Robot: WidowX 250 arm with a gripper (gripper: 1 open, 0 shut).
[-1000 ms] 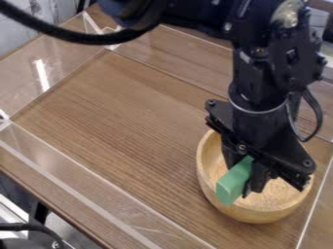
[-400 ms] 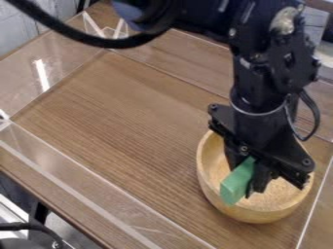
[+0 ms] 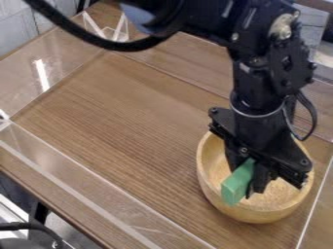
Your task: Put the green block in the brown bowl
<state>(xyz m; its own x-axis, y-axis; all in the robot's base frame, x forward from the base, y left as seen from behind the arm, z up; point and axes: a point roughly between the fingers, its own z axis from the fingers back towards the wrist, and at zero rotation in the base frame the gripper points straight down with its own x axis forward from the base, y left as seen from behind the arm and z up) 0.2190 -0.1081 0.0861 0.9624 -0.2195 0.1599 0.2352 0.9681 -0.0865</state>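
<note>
Hand (image 3: 250, 175) clamps the green block (image 3: 239, 182), tilted, over the brown bowl's near-left rim; releasing it tilted could let it topple against the rim.

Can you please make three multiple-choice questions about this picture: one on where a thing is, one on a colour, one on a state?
1. Where is the green block?
A. On the bare table, left of the bowl
B. Over the brown bowl, between the gripper fingers
C. On the floor under the table

2. What colour is the bowl?
A. Light brown wood
B. Bright blue
C. White

3. What is the gripper's state?
A. Wide open, far above the table
B. Shut on nothing
C. Shut on the block

Answers:
1. B, since the block shows over the bowl's rim with dark fingers on both sides of it.
2. A, since the rim and inside show a pale wooden tone.
3. C, since the fingers press the block's sides and it stands tilted, not lying flat.
</note>
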